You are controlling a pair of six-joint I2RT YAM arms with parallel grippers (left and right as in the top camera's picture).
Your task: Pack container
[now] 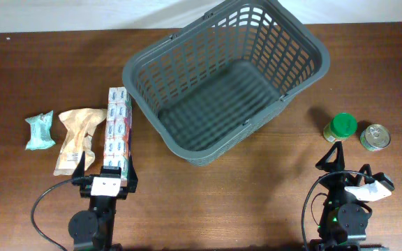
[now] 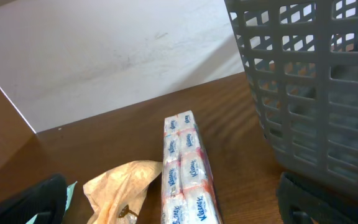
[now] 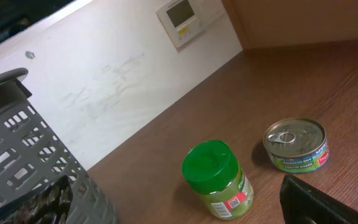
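The container, a large dark grey lattice basket [image 1: 292, 42], stands empty at the table's middle back. It also shows in the left wrist view [image 2: 309, 93] and the right wrist view [image 3: 23, 155]. My left gripper [image 1: 106, 167] is open and empty at the near end of a long Kleenex tissue pack [image 1: 117, 129]. In the left wrist view its fingers [image 2: 182, 208] straddle the pack [image 2: 188, 168]. My right gripper [image 1: 347, 167] is open and empty, just in front of a green-lidded jar [image 1: 340, 127] and a metal can [image 1: 375, 137]. Its fingers show in the right wrist view [image 3: 185, 208].
A crumpled brown paper bag [image 1: 77, 136] lies left of the tissue pack, and a small green packet [image 1: 40, 130] lies further left. The bag [image 2: 120, 190] shows in the left wrist view. The jar [image 3: 219, 177] and can [image 3: 296, 144] stand side by side, right of the basket.
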